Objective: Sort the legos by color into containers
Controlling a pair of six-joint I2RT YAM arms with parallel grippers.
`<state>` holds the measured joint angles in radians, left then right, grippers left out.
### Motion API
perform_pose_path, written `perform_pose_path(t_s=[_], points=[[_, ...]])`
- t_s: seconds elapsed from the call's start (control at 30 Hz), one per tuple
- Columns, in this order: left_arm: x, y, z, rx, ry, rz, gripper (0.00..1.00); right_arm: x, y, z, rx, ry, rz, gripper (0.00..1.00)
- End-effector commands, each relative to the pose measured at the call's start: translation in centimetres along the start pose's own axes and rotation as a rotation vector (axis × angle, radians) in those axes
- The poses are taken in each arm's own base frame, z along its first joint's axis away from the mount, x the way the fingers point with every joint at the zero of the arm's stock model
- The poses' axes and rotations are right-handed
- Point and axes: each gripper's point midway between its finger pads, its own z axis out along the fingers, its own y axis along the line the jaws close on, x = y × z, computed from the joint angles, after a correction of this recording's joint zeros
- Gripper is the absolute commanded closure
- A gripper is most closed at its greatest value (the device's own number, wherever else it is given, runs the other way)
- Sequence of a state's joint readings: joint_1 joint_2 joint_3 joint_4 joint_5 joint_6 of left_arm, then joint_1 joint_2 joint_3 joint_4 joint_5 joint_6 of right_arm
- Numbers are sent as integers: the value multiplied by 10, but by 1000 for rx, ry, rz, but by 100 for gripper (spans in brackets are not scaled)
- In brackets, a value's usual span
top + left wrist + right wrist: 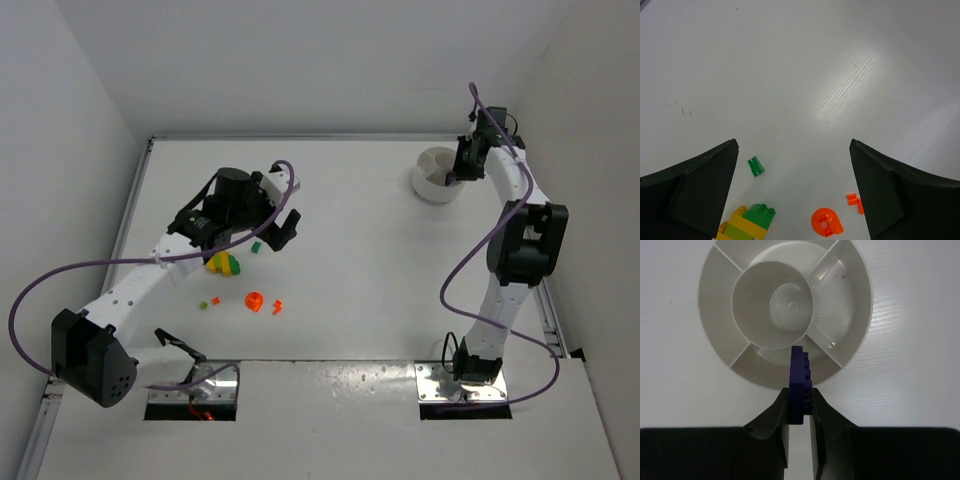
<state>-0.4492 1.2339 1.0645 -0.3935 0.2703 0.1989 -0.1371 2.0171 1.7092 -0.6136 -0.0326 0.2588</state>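
Observation:
My right gripper is shut on a dark blue brick, held upright on edge above the near rim of the round white divided dish. The dish sections in view hold nothing. In the top view the right gripper hangs over the dish at the back right. My left gripper is open and empty above the loose legos at the left. In the left wrist view, between its open fingers, lie a small green piece, a yellow and green stack, an orange round piece and a small orange bit.
In the top view the yellow-green stack, a small green piece, the orange round piece, an orange bit and two tiny bits lie left of centre. White walls bound the table. Purple cables loop beside both arms.

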Motion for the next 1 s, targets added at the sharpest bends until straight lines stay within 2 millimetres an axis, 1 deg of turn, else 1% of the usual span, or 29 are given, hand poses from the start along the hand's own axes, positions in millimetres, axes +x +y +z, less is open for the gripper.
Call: perform_pose_path(t_s=[0.0, 0.1, 0.13, 0.17, 0.27, 0.43, 0.47, 0.57, 0.6, 0.67, 0.7, 0.77, 0.9, 0.97], points=[[-10, 2, -4, -1, -48, 9, 0, -29, -2, -6, 8, -75, 2, 100], [-10, 2, -4, -1, -47, 9, 0, -29, -4, -6, 17, -76, 2, 100], [-10, 2, -4, -1, -47, 9, 0, -29, -4, -3, 18, -73, 2, 100], [-10, 2, -4, -1, -47, 9, 0, -30, -6, -5, 28, -73, 3, 99], [-8, 3, -2, 2, -39, 6, 0, -26, -9, 2, 42, -53, -5, 93], [-6, 1, 1, 13, -33, 13, 0, -23, -11, 6, 52, -43, -4, 88], [-6, 1, 1, 13, -33, 13, 0, -18, -12, 10, 54, -25, -4, 86], [-7, 0, 1, 22, -36, 13, 0, -18, -12, 10, 54, -24, -4, 77], [-7, 0, 1, 22, -36, 13, 0, -18, -12, 10, 54, -24, -4, 71], [-7, 0, 1, 22, -36, 13, 0, -18, -12, 10, 54, -24, -4, 65], [-7, 0, 1, 22, -36, 13, 0, -18, -12, 10, 54, -24, -4, 60], [-7, 0, 1, 22, -36, 13, 0, -18, -12, 10, 54, -24, -4, 56], [-7, -2, 1, 30, -38, 13, 0, -20, -13, 8, 62, -36, -4, 56], [-3, -3, 2, 33, -30, 11, 0, -20, -13, 8, 62, -36, -4, 56]])
